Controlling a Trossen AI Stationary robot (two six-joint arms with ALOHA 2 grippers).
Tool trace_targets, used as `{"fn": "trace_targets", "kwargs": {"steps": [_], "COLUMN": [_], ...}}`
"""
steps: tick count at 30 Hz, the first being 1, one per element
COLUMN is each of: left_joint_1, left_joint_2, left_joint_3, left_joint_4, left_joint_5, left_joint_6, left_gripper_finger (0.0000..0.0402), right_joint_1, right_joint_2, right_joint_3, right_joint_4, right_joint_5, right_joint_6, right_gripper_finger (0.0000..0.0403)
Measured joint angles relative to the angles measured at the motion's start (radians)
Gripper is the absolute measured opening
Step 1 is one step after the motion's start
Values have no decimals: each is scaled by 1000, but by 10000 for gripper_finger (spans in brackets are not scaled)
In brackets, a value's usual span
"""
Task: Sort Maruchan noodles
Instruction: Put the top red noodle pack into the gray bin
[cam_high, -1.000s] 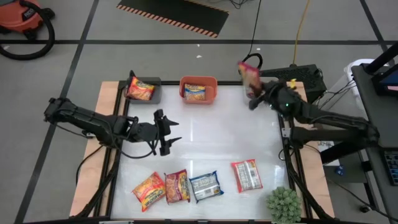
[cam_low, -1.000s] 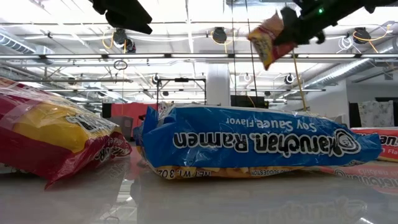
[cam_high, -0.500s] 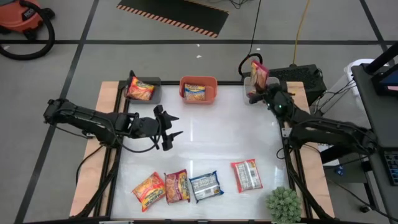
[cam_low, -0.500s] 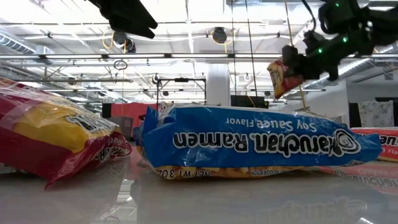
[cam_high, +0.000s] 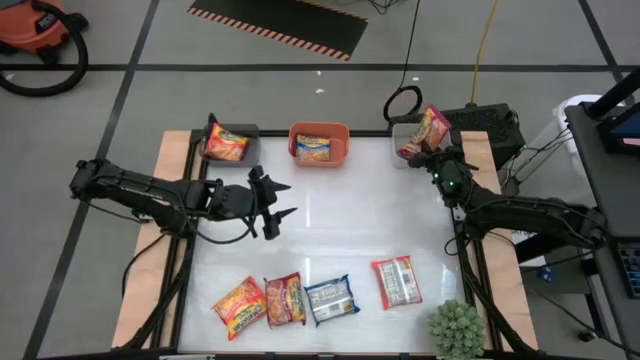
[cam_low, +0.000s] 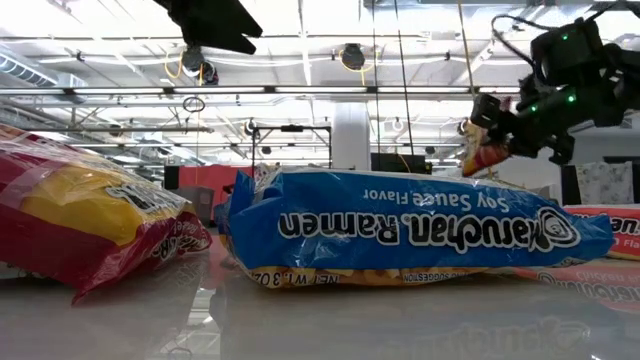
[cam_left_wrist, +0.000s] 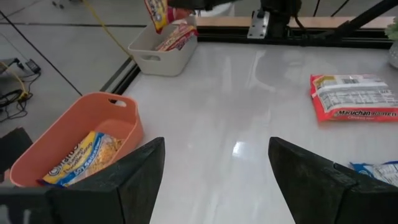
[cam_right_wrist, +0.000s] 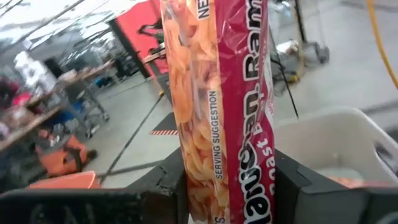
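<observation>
From above, I see a white glossy desk (cam_high: 330, 230) with wooden side strips. My right pincer (cam_high: 425, 148) is at the far right corner, clamped on a red and orange plastic ramen packet (cam_high: 432, 127) that tilts over a white rectangular bin (cam_high: 402, 128). My left pincer (cam_high: 277, 200) hovers over the left middle of the desk, its fingers apart and holding nothing. Along the far edge sit a dark grey bin (cam_high: 250, 150) with an orange-red packet (cam_high: 225, 145) in it and an orange plastic bin (cam_high: 320, 131) with a yellow packet (cam_high: 314, 149) in it. Along the near edge lie four more packets in a row: an orange-yellow one (cam_high: 239, 305), a red and yellow one (cam_high: 285, 299), a blue and yellow one (cam_high: 331, 298) and a red and white one (cam_high: 397, 281). A green spiky plant (cam_high: 456, 328) stands at the near right corner.

From desk height, the blue packet (cam_low: 410, 230) fills the middle, with a red and yellow packet (cam_low: 90, 225) beside it. My right pincer (cam_low: 500, 140) hangs high behind them, gripping the tip of its packet (cam_low: 482, 158).

From my left wrist, my two dark fingers (cam_left_wrist: 118, 180) stand wide apart. Beyond them are the orange bin (cam_left_wrist: 81, 140) with its yellow packet (cam_left_wrist: 81, 163), the white bin (cam_left_wrist: 163, 55) and the red and white packet (cam_left_wrist: 354, 96).

From my right wrist, the red packet (cam_right_wrist: 227, 106) stands upright, pinched between my fingers (cam_right_wrist: 171, 180), with the white bin (cam_right_wrist: 336, 146) just behind.
</observation>
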Motion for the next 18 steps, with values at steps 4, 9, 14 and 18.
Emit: {"fn": "trace_targets", "kwargs": {"steps": [4,9,14,18], "left_joint_1": [5,4,4,4], "left_joint_2": [0,0,6,22], "left_joint_3": [0,0,0,-1], "left_joint_4": [30,53,55,51], "left_joint_5": [11,17,17,24], "left_joint_6": [12,12,11,10], "left_gripper_finger": [291,291,291,291], "right_joint_1": [-11,-44,-80,-83], "right_joint_2": [14,73,126,141], "right_joint_3": [-16,-21,-21,-21], "right_joint_4": [2,3,4,9], "right_joint_5": [30,29,27,28], "right_joint_6": [65,164,168,140], "right_gripper_finger": [135,163,198,228]}}
